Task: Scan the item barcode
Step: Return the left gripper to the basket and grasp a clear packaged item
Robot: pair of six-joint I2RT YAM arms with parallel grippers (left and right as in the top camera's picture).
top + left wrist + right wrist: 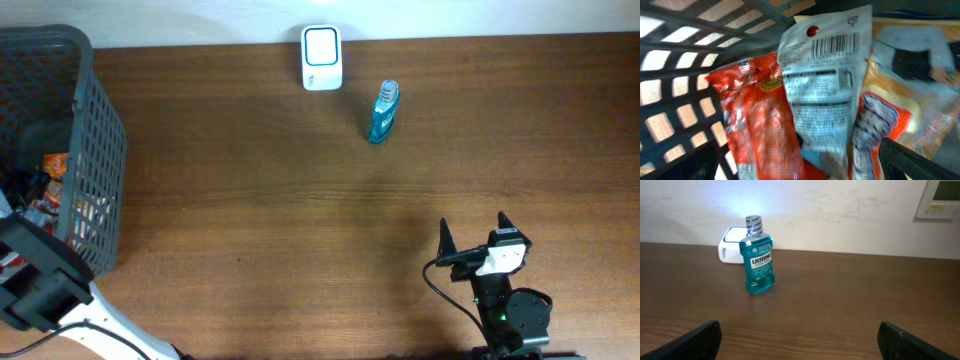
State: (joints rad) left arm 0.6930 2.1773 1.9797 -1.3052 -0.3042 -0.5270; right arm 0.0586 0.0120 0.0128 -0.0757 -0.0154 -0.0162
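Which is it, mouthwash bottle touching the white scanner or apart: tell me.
Apart. Overhead view shows bare table between the mouthwash bottle and the white scanner.

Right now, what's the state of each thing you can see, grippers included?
mouthwash bottle, upright on the table, cap on.
scanner, at the table's far edge, untouched.
basket, at the table's left end, holding packets.
white packet, in the basket, barcode facing the left wrist camera.
red packet, in the basket, against the white packet.
left gripper, open over the packets, holding nothing.
right gripper, open, empty, facing the bottle.
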